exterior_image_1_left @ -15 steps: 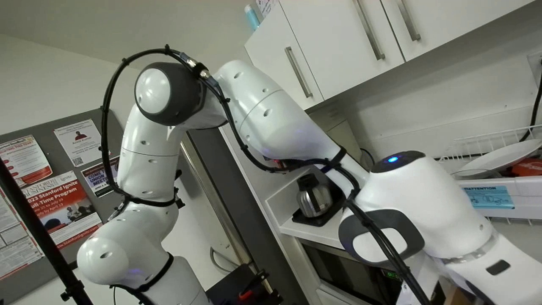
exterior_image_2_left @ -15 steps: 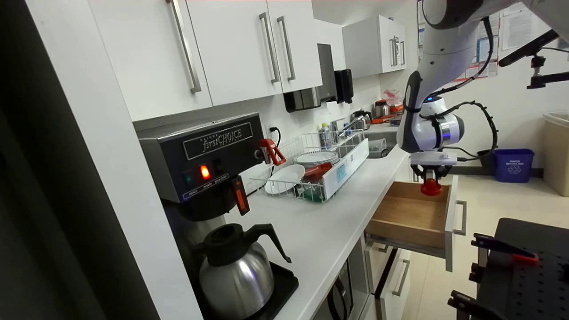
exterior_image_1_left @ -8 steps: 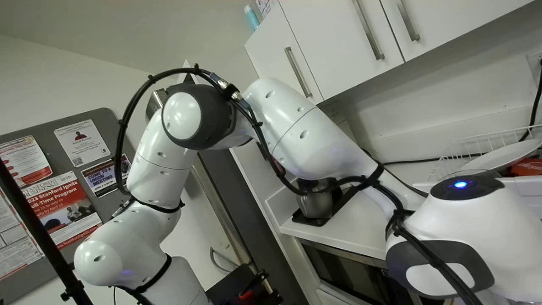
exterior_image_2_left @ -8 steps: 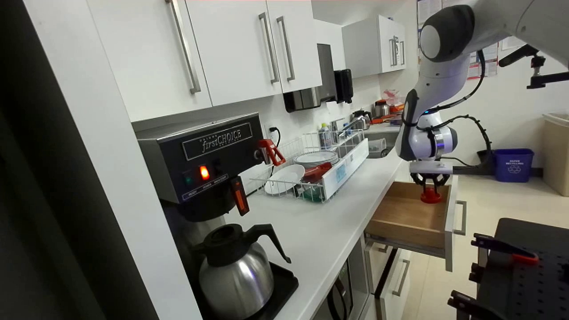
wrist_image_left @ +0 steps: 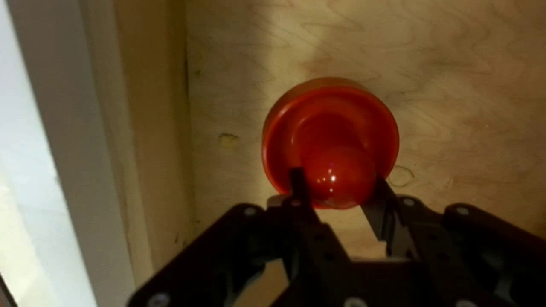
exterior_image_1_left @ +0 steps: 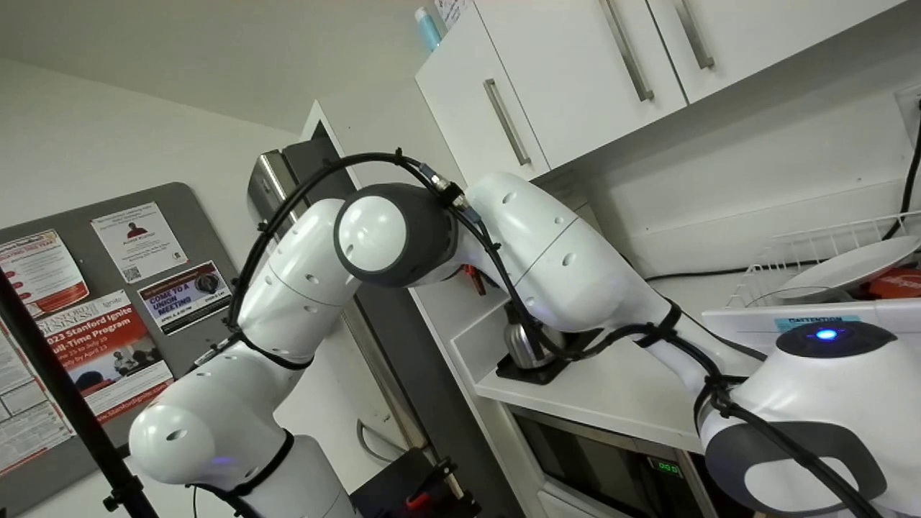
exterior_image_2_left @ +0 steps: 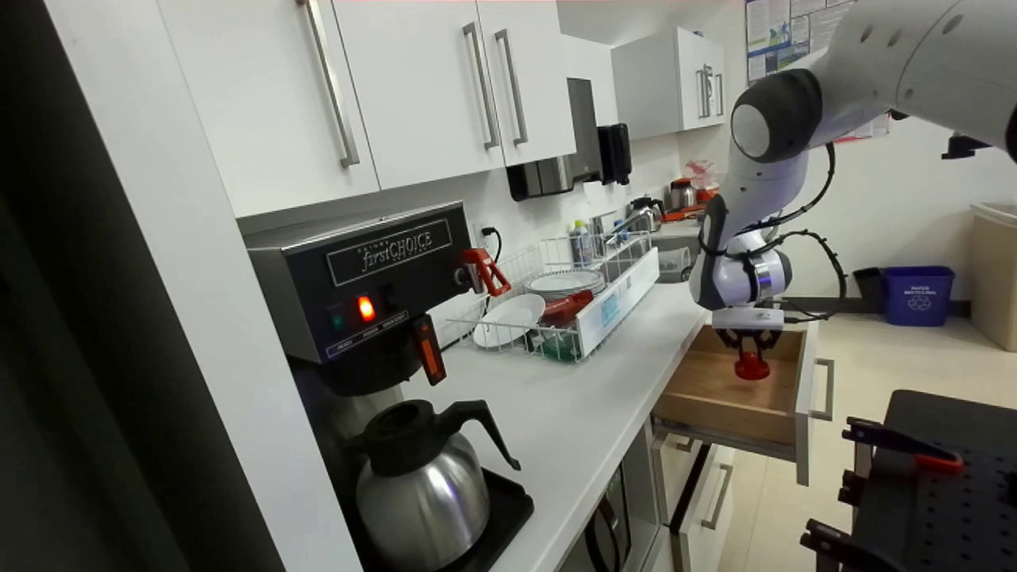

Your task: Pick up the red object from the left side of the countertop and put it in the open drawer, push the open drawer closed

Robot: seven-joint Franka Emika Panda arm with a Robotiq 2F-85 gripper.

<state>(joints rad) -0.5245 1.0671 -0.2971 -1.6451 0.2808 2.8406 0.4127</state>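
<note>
Red obj (wrist_image_left: 330, 128): knob btwn fingers (wrist_image_left: 302, 192), wide base below tips, seen in ext. view.
Gripper (wrist_image_left: 338, 181): clamped on knob, one finger each side.
Drawer (exterior_image_2_left: 723, 415): pulled out; red obj over wood floor, apart fr. nearest wall.
Base/floor contact: can't tell.

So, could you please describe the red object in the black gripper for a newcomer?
Below the long white countertop juts an open wooden drawer. Over it, the black gripper holds the glossy red object: a round knob on a wide, dished base. Unlike the angular red handle on the black coffee maker, it is gripped.
</note>
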